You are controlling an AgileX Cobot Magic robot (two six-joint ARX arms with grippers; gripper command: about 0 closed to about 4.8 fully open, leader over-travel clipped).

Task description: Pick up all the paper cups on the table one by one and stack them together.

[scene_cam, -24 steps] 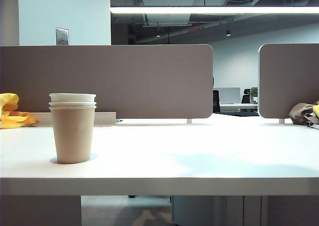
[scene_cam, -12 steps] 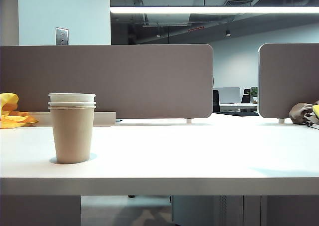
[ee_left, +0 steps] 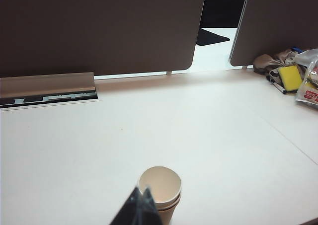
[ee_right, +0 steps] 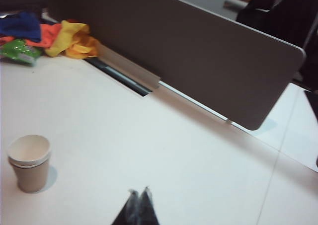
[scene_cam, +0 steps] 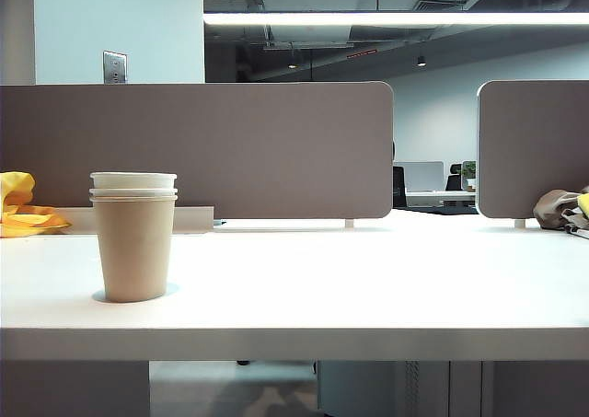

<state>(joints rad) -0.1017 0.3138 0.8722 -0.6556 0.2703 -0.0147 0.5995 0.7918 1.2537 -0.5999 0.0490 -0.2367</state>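
Tan-brown and white, the paper cups (scene_cam: pixel 134 237) stand as one upright stack on the left part of the table (scene_cam: pixel 368 288), fairly near its front edge. The brown cup is outermost, and two white rims show nested just above its lip; the logos and bands on the inner cups are hidden. Behind the stack runs a grey partition panel (scene_cam: pixel 198 150), with a second panel (scene_cam: pixel 534 148) farther right, and a yellow cloth (scene_cam: pixel 23 207) lies at the far left by the panel's foot.

Neither arm appears in the exterior view. In the left wrist view the left gripper (ee_left: pixel 141 205) hangs above the table just beside the stack (ee_left: pixel 160 190), its dark tips pressed together on nothing. The right gripper (ee_right: pixel 139 202) is well apart from the cups (ee_right: pixel 30 163), over bare tabletop; its tips also seem pressed together, though the picture is soft there.
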